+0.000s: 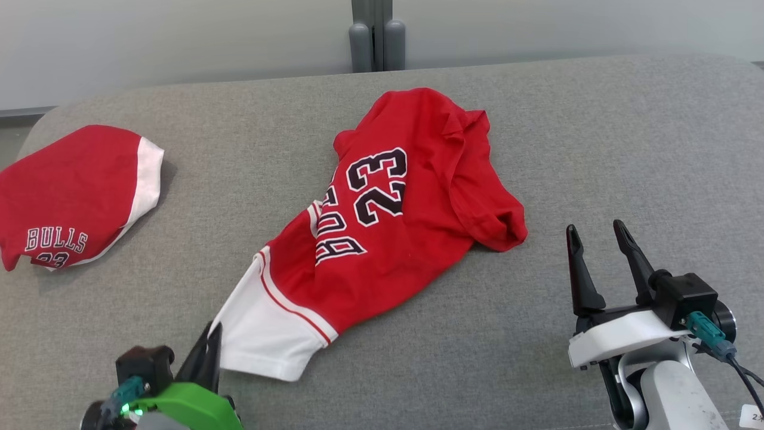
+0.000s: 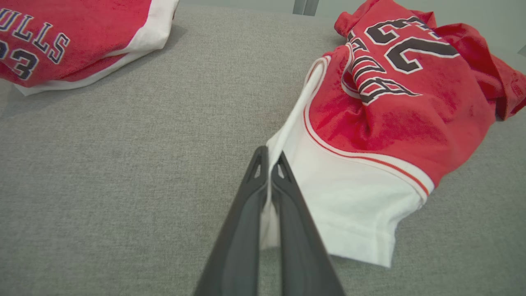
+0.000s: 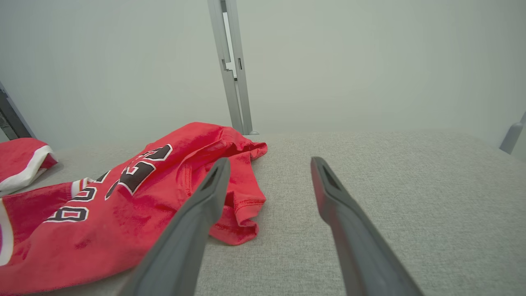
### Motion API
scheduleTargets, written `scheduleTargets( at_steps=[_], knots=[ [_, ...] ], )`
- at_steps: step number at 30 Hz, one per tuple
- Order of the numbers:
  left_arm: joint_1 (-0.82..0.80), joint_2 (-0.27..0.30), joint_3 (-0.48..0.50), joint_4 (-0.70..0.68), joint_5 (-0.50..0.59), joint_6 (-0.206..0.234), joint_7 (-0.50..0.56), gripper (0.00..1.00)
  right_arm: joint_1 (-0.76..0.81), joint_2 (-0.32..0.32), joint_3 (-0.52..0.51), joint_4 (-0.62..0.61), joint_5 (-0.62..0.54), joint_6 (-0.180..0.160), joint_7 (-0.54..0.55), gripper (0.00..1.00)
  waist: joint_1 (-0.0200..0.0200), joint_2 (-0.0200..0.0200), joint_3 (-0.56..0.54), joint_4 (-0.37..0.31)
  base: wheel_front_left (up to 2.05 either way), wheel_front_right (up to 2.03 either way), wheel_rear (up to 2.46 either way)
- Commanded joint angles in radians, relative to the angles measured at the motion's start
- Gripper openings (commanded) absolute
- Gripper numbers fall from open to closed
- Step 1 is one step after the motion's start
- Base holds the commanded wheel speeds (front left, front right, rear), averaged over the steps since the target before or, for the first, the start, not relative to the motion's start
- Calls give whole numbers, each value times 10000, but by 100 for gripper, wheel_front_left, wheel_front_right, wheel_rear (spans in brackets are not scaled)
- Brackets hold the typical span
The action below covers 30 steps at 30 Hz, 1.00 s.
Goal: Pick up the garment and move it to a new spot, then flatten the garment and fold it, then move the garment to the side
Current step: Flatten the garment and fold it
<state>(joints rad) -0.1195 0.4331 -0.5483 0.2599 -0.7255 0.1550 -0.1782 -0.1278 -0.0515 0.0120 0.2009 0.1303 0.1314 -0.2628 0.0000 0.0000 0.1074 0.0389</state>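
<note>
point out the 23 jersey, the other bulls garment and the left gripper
23 jersey (image 1: pixel 418 239): head view, red body right of the number
bulls garment (image 1: pixel 77 173): head view, red top face
left gripper (image 2: pixel 271 160): left wrist view, between fingertips pinching the jersey's white hem

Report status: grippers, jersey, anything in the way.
Left gripper shut on white hem of red jersey. Right gripper open, empty, beside jersey. Jersey crumpled on grey cushion. Second Bulls garment far left, not in the way.
</note>
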Motion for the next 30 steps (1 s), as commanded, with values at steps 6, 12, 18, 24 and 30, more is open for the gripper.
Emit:
scheduleTargets(
  at_steps=[6, 12, 18, 24, 30],
  knots=[
    [1177, 90, -71, -761, -282, 479, 236, 0, -4, -11, -4, 26, 108, -15, -29, 100, 0, 0, 130, 54, 0, 0, 0],
    [781, -148, 74, -741, -39, 462, -330, 100, -16, -8, -15, 164, 78, -15, -29, 100, 0, 0, -22, 70, 0, 0, 0],
    [275, -306, 304, -673, 527, 441, -768, 100, -21, -4, 81, 245, 31, -15, -29, 100, 0, 0, -227, 63, 0, 0, 0],
    [11, -527, 1070, -981, 1282, 424, -870, 100, 18, -4, 210, 294, 36, -15, -29, 100, 0, 0, -349, 6, 0, 0, 0],
    [274, -909, 2336, -1497, 2263, 124, -871, 100, 13, -1, 329, 333, 79, -15, -31, 100, 0, 0, -406, -19, 0, 0, 0]
  ],
)
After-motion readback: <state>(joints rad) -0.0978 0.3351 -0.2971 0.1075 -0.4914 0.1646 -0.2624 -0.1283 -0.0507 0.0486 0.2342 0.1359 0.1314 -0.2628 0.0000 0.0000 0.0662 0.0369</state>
